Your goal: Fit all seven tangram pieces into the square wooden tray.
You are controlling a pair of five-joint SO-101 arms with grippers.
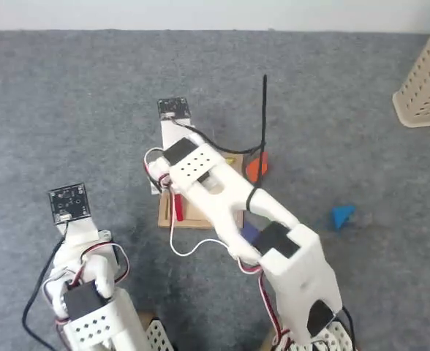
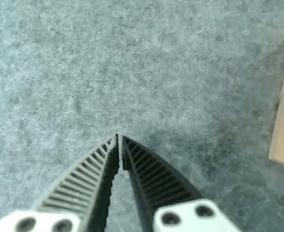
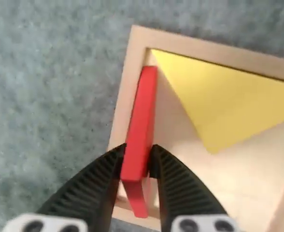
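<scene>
Smooth pale wooden tray [image 3: 130,72], matt red piece [image 3: 142,111], seemingly plastic, fuzzy grey carpet [image 3: 45,96]

No text, label, number or sign can be read anywhere.

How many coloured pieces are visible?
5: red piece in right gripper at the tray, yellow piece inside it, orange piece beside it, blue piece on carpet, purple piece partly under right arm. Others may be hidden.

Right tool [image 3: 137,151] grips red piece [image 3: 142,116]; left tool [image 2: 120,141] seemingly closed.
</scene>
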